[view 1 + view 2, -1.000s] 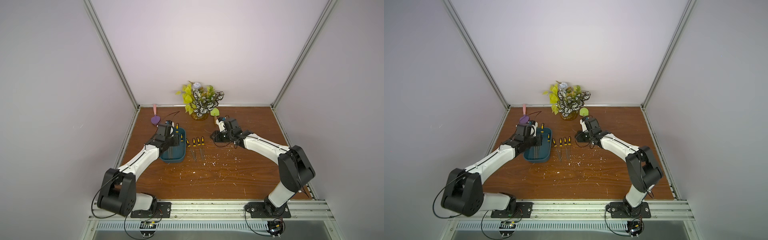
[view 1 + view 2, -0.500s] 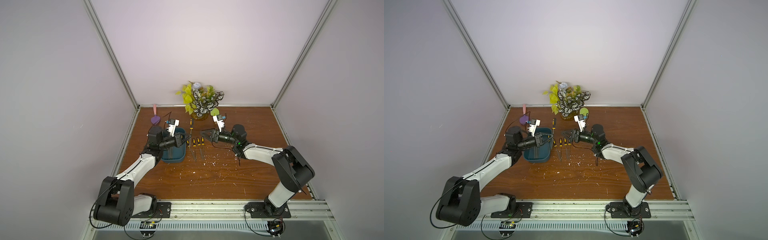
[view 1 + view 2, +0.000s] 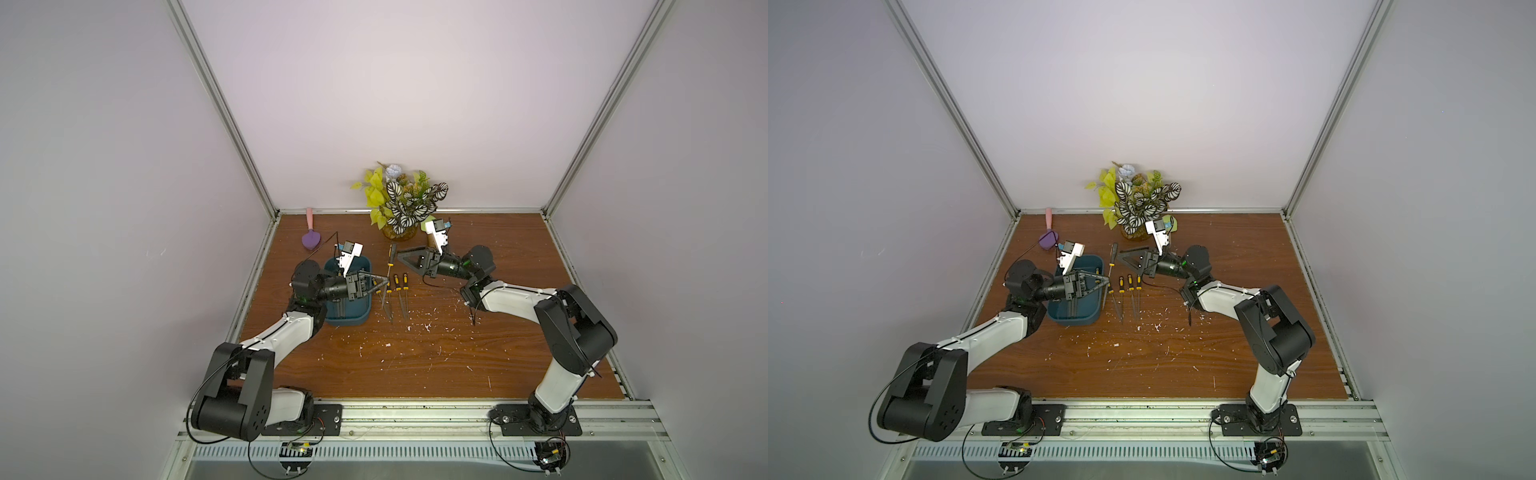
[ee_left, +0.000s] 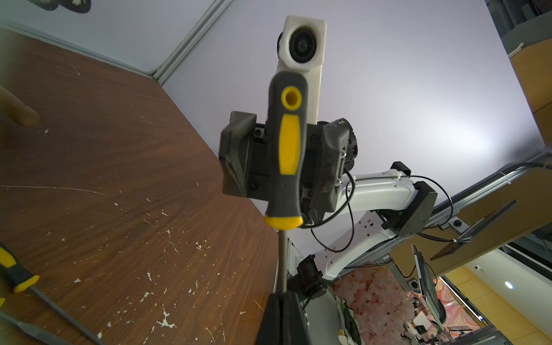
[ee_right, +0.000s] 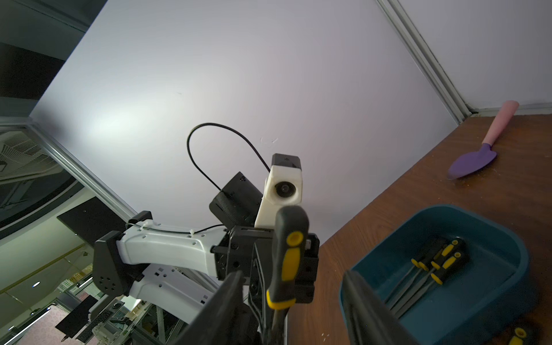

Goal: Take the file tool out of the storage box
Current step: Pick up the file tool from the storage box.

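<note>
On the wooden table (image 3: 457, 353) you've got both arms meeting near the back. Your left arm (image 3: 286, 332) stretches over the storage box, and your right arm (image 3: 515, 295) comes in low from the other side, so the two wrists face each other. Behind them, against the back wall, sits the potted plant (image 3: 401, 203).

The storage box (image 3: 347, 318) is the dark teal tub under your left wrist. In the right wrist view a handful of spare files (image 5: 433, 268) lie in it.

Your left gripper (image 3: 385, 283) is clamped tight on the bare metal shaft of the file tool (image 3: 391, 259). The left wrist view shows its fingertips (image 4: 282, 313) pinched together around the shaft. The file is clear of the box, held in the air just past the box's wall on the right arm's side. It stands roughly upright, with the grey and yellow handle (image 4: 285, 149) on top.

Your right gripper (image 3: 401, 256) is spread wide with one finger on each side of that handle. In the right wrist view there's a visible gap on both sides, so it isn't gripping anything.

The purple spatula (image 3: 311, 239) with a pink handle lies near the back left corner, well apart from the box. The loose files (image 3: 401, 291) lie in a row on the table just beside the box, below the held one. White flecks (image 3: 424, 328) are scattered over the wood in front of them.
</note>
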